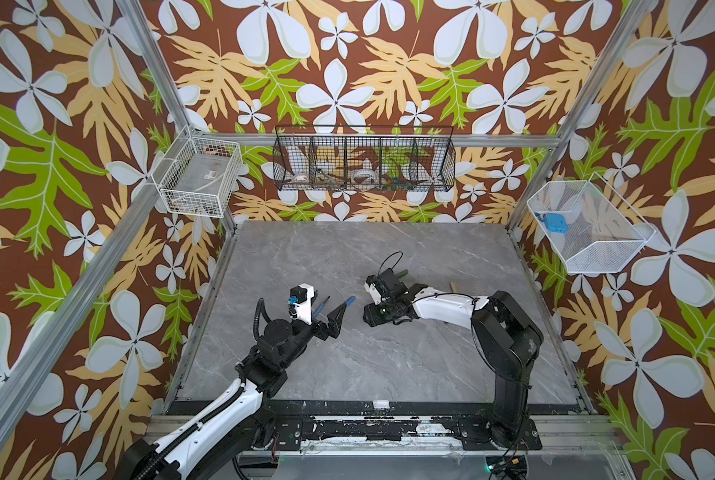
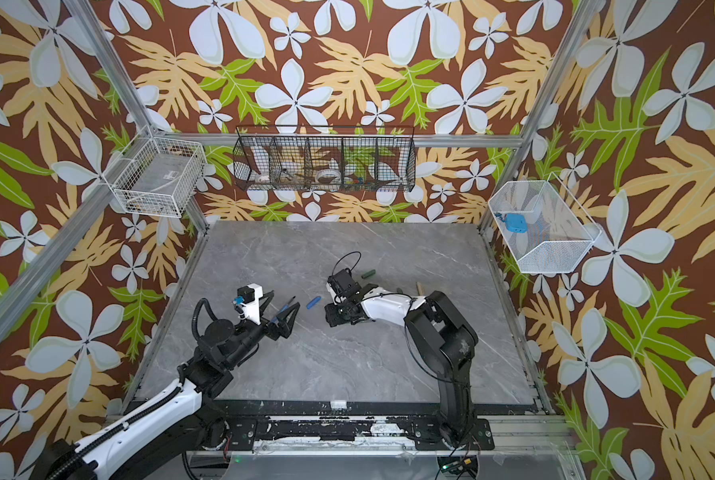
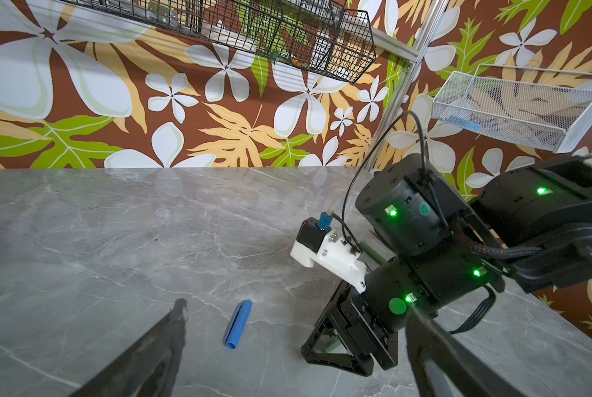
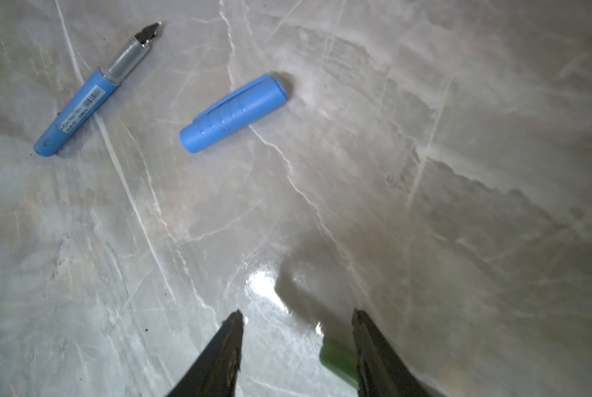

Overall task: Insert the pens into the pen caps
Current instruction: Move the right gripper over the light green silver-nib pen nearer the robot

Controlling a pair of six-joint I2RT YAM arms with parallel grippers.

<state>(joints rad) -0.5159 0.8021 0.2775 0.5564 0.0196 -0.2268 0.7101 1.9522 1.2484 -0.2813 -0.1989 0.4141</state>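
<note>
- Left gripper: jaws at full spread, nothing between them, well above the grey marble-pattern tabletop.
- Blue plastic pen cap lies flat on the tabletop just ahead of those open fingers, not touching them.
- Blue stick pen, with a clear neck and dark tip, lies uncapped near the cap. In a top view it sits by the left gripper's fingers.
- Right gripper: jaws part open, green piece against one finger. Can't tell if it is clamped.
- Dark green cylindrical cap lies on the tabletop behind the right wrist.
- Tan piece is partly hidden by the right arm; can't tell if it is a pen or a cap.
- White wire basket, left wall: flat pale slab, unclear what.
- Divided black wire basket, back wall: white rolls and small coloured bits, too small to identify.
- White mesh basket, right wall: one blue boxy object.
</note>
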